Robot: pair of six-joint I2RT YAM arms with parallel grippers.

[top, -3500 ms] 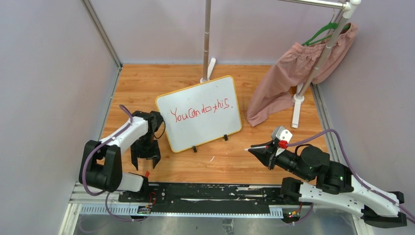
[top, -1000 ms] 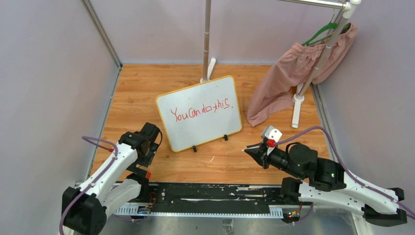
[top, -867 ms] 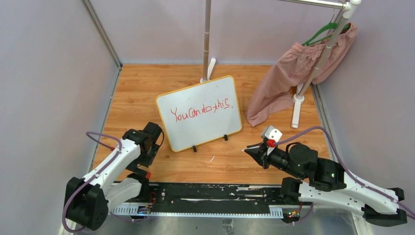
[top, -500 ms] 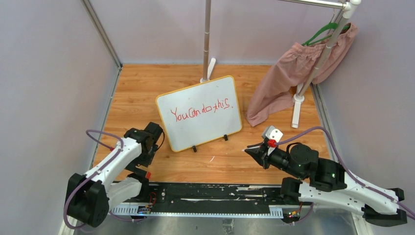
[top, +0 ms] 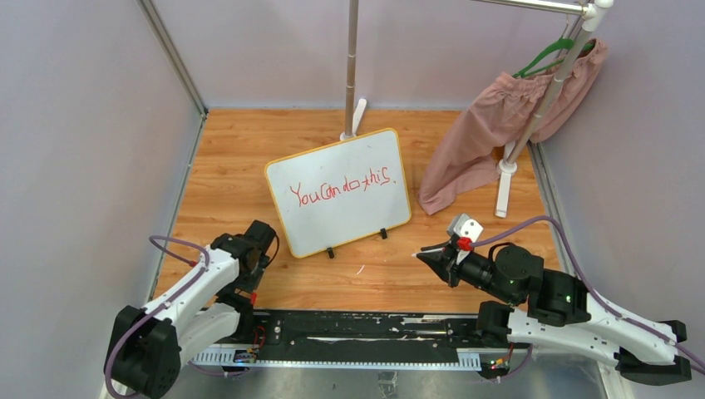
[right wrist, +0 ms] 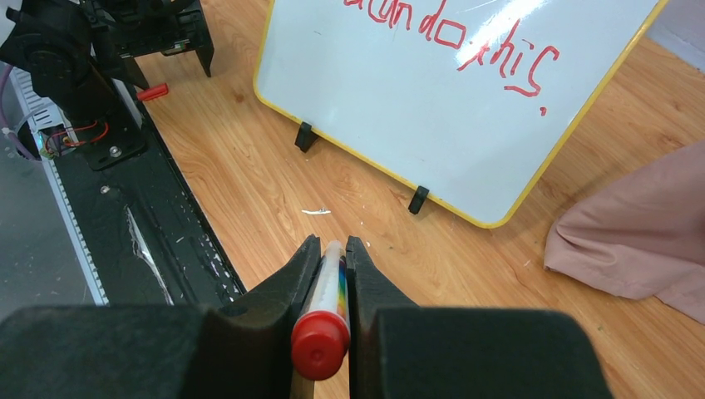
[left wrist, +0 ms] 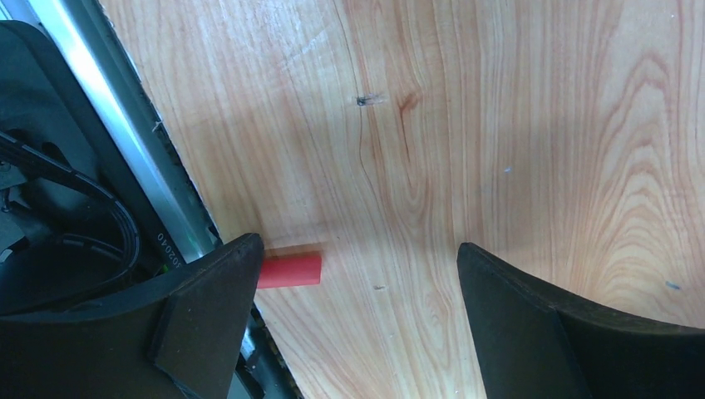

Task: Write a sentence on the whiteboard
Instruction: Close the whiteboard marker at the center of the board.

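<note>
Having been drawn back from the whiteboard (top: 339, 192), the left hand (left wrist: 357, 307) is held open over a cap (left wrist: 288, 270); the marker (right wrist: 327, 301) is gripped by the right hand (right wrist: 334, 249), with the sentence (top: 341, 185) judged finished.

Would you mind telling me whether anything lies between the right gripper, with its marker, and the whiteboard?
Nothing visible does. The right gripper, jaws shut on the marker, points toward the whiteboard over bare wood, with only a tiny white scrap lying on the floor between them. The pink cloth sits off to the side.
</note>
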